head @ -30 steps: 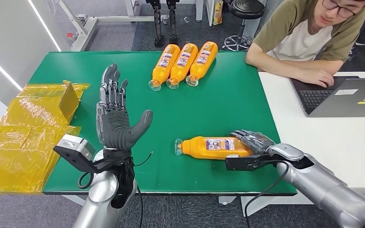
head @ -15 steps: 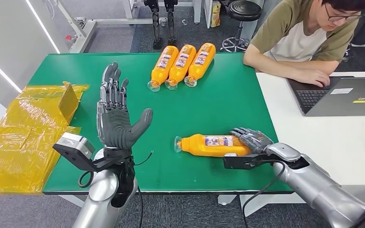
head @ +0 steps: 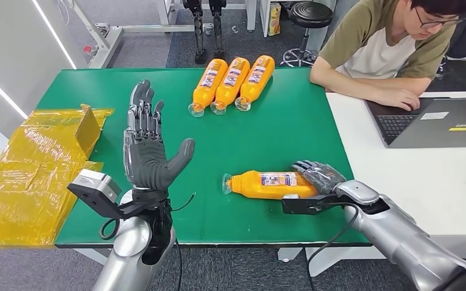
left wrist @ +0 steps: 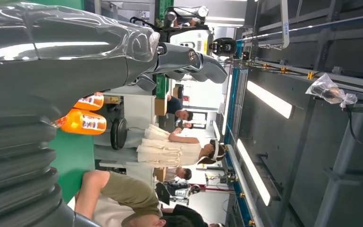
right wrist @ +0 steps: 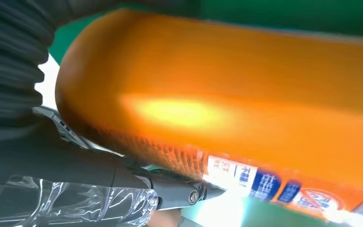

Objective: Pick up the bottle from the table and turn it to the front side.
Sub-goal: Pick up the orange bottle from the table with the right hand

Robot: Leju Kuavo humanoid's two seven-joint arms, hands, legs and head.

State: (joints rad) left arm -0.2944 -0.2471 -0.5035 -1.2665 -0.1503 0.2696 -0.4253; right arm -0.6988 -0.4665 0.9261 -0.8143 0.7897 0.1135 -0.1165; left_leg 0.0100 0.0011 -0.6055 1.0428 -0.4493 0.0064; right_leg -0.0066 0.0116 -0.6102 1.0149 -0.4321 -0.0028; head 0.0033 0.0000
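A: What is your right robot hand (head: 320, 176) doing at this moment?

B: It is wrapping its fingers around the base end of the orange bottle (head: 267, 185), which is lying on its side on the green desk (head: 267, 136). The cap end is pointing away from that robot hand, toward your left one. In the right wrist view the bottle (right wrist: 227, 109) is sitting right against the palm, label strip showing along its edge (the print is too blurred to read).

A: And your left robot hand?

B: Your left robot hand (head: 147, 142) is standing upright above the desk with palm open, fingers spread and grasping nothing. It is well apart from the bottle.

A: Anything else lying near?

B: Three more orange bottles (head: 233, 82) are lying side by side beyond the left robot hand's fingertips, touching one another. Yellow wrapping (head: 33, 173) is lying just outside the left robot hand, at the desk's edge. Beyond the right robot hand a person (head: 394, 45) is leaning on a white desk (head: 425, 176) beside a laptop (head: 437, 124).
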